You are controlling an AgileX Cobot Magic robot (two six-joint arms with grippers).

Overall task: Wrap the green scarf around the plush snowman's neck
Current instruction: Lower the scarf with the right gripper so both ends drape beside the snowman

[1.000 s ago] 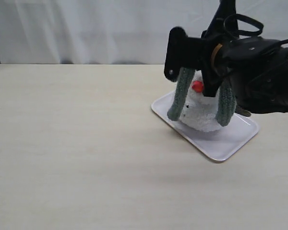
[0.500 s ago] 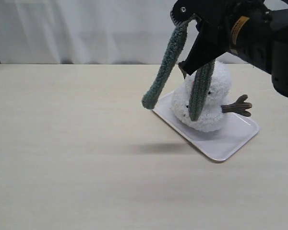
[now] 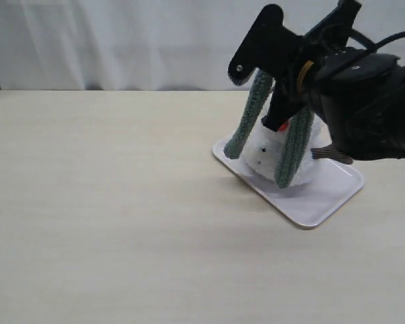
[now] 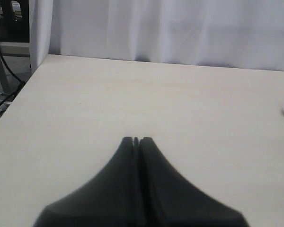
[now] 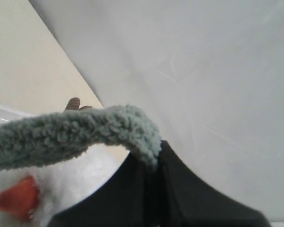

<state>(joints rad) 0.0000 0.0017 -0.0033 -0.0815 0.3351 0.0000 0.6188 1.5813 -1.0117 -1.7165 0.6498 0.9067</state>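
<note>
- Far out on the left, the left gripper [image 4: 137, 140] hovers over the pale table [image 4: 132, 94], jaws pressed together on nothing; it is well apart from the action.
- Right of centre, the long fuzzy grey-green knitted scarf [image 3: 246, 125] hangs doubled; its two tails drop left and right across the near face of the fluffy white plush snowman [image 3: 262, 154]; the snowman stands on a white rectangular tray [image 3: 324, 199].
- The right gripper [image 5: 154, 158] is clamped on the scarf's fold, just above the snowman's head; the neck is hidden behind it; this arm is plainly the nearer; I judge the fold must pass to the far side, tails astride.
</note>
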